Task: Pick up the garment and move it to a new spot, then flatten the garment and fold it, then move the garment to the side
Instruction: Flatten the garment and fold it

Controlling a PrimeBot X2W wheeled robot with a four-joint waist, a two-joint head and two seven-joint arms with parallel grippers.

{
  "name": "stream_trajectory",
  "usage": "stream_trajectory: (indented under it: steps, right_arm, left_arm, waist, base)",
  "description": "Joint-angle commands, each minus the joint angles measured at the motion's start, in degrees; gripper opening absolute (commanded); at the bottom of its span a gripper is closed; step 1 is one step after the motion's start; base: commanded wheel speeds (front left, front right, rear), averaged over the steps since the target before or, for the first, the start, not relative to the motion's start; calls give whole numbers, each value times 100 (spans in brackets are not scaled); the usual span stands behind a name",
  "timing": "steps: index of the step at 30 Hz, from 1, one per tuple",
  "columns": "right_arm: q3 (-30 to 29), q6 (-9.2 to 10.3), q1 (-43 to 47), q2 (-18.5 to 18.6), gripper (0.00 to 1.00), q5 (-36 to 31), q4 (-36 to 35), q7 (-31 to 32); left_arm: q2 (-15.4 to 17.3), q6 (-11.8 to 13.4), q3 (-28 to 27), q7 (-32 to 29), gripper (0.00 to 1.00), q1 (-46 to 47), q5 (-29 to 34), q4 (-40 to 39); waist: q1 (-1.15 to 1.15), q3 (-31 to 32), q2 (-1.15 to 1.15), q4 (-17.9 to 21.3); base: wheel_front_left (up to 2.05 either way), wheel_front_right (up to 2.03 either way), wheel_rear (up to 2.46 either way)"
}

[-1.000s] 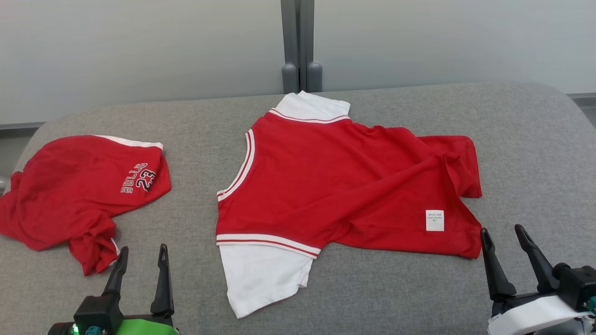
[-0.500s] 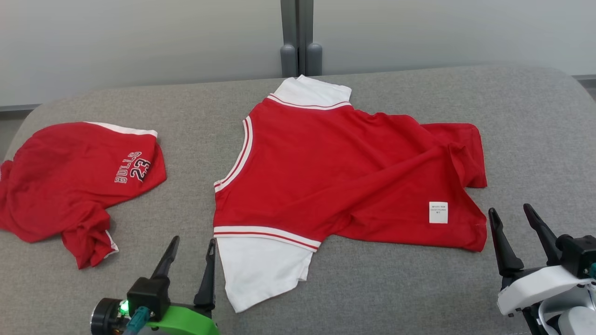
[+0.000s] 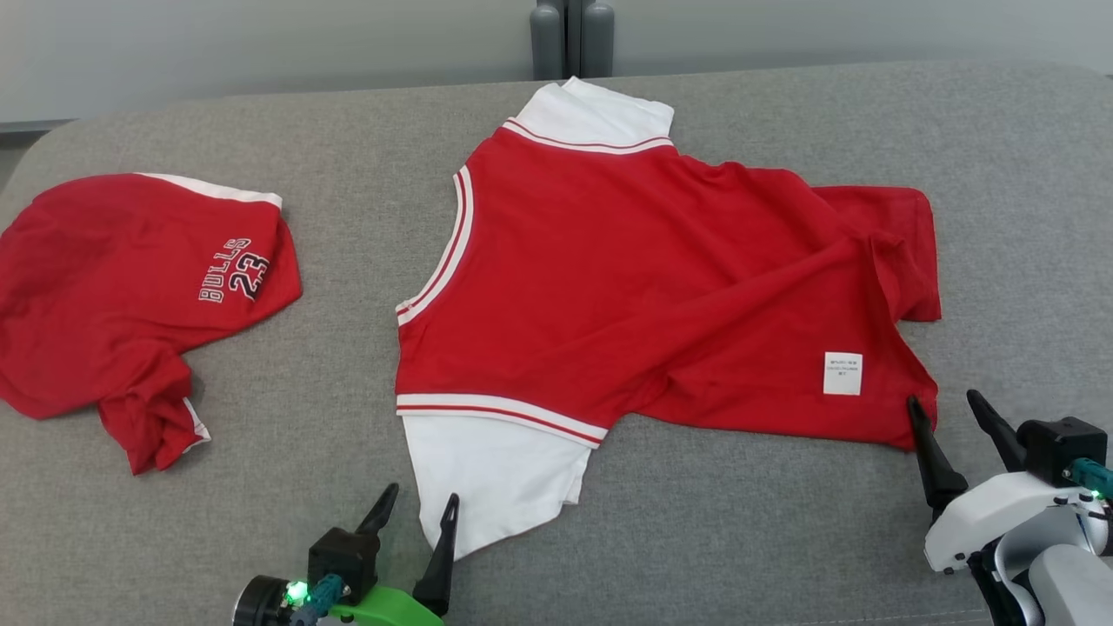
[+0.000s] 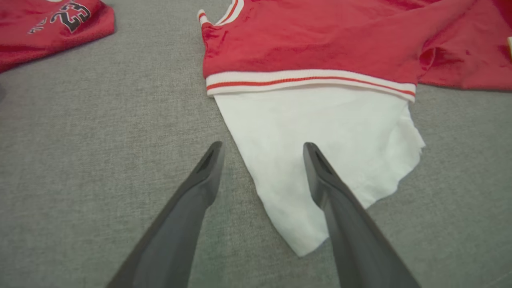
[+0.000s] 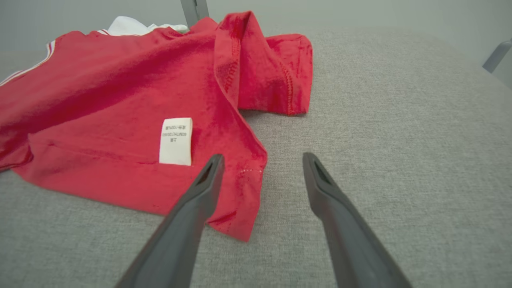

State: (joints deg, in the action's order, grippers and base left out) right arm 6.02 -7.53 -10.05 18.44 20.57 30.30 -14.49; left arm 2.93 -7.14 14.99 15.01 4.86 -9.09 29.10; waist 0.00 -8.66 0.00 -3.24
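Grey fabric-covered surface [image 3: 783, 539] — pale wall [image 3: 261, 35] behind, twin grey posts [image 3: 598, 39] at centre

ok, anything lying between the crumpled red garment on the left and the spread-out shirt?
Nothing. In the head view just bare grey cushion separates the crumpled garment from the shirt; the left wrist view shows that bare strip too.

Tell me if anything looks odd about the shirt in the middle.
Yes. The shirt seems to be inside out: its white care label shows on top, near the hem. The far hem corner is folded over and bunched, so it does not lie flat.
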Motion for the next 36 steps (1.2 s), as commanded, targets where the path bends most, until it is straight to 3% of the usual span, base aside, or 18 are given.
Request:
stream_trajectory:
  steps: [1, 15, 16, 17, 18, 19, 26, 36]
  right_arm:
    - [53, 9, -96, 24, 100, 73, 114, -47]
    - [585, 9, -408, 70, 100, 650, 606, -74]
    - [647, 9, -430, 68, 62, 724, 657, -73]
    - [685, 9, -453, 70, 32, 783, 683, -72]
    - [729, 9, -486, 91, 9, 843, 713, -72]
    - [756, 9, -513, 115, 0, 864, 686, -72]
    - [781, 9, -440, 206, 0, 869, 437, -72]
    - [1036, 9, 149, 369, 0, 1004, -519, -73]
  left_arm:
    - [11, -26, 19, 15, 100, 116, -28, 91]
    - [5, -29, 638, 11, 100, 221, -555, 490]
    - [5, -30, 710, 7, 84, 248, -656, 573]
    - [4, -31, 758, 5, 9, 270, -772, 621]
    - [4, -33, 842, 4, 0, 302, -854, 684]
    - [4, -34, 916, 0, 0, 337, -891, 740]
    - [2, -1, 1051, 7, 0, 464, -1261, 674]
    - [5, 14, 556, 11, 0, 269, -1733, -127]
  waist:
    - [0, -61, 0, -21]
    - [0, -110, 0, -51]
    - [0, -121, 0, -55]
    - [0, -132, 0, -57]
    - [0, -138, 0, -60]
    - [0, -142, 0, -61]
    - [0, -58, 0, -45]
    - [0, 194, 0, -41]
  base:
    - [0, 0, 0]
    - [0, 0, 0]
    - [0, 0, 0]
    - [0, 0, 0]
    - [0, 0, 0]
    - [0, 0, 0]
    - [0, 0, 0]
    - [0, 0, 0]
